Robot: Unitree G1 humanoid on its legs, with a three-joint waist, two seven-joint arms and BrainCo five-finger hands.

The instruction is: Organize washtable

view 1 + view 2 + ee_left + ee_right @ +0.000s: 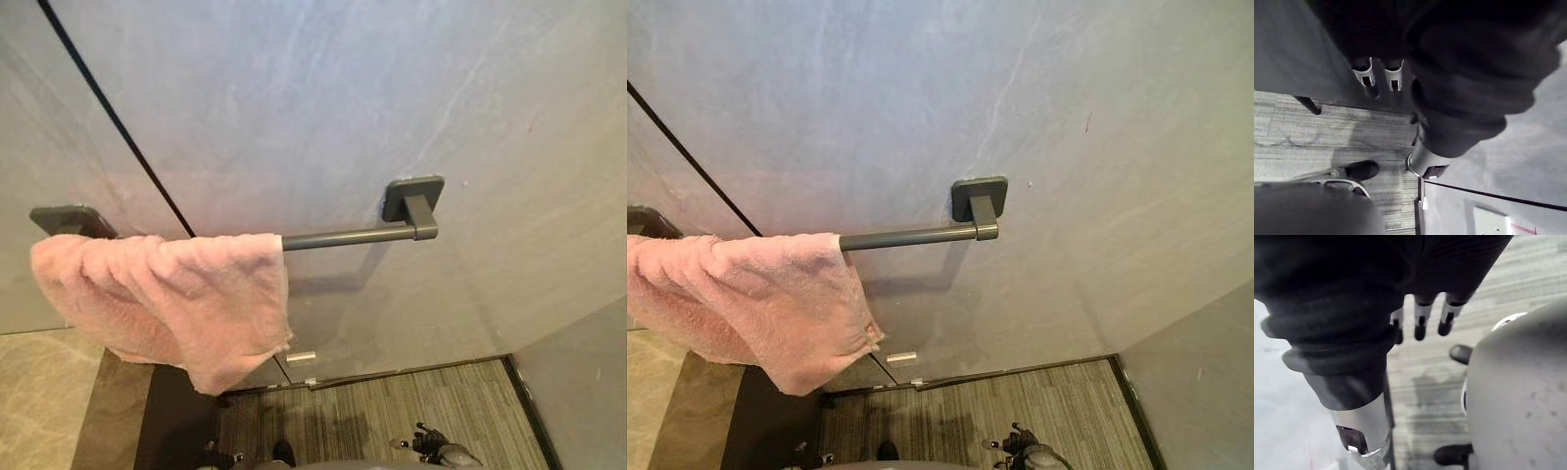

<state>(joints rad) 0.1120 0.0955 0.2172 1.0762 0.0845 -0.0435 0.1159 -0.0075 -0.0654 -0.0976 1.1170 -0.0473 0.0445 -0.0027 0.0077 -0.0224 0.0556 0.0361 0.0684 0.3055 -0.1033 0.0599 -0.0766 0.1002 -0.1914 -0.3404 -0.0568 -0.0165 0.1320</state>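
A pink towel (167,299) is found draped over the left part of a dark grey towel bar (348,236), which is fixed to a grey stone-look wall (323,98). The towel is bunched rather than spread flat. Its lower edge hangs unevenly, lowest toward its right corner. The right part of the bar is bare and is carried by a square bracket (412,199). A second bracket (69,219) is noted at the far left, touching the towel's upper edge. A thin dark seam (108,113) is seen running diagonally down the wall to the bar, just behind the towel. A small white tag (301,356) is noted low on the wall, below the towel's right corner.

Striped grey carpet (392,406) is observed on the near floor below the bar.

The left hand (1365,73) is seen hanging low over the carpet, well apart from the towel, its fingers extended and nothing held. The right hand (1420,320) is likewise held low (fingers straight, side by side, pointing at the floor) and is empty.
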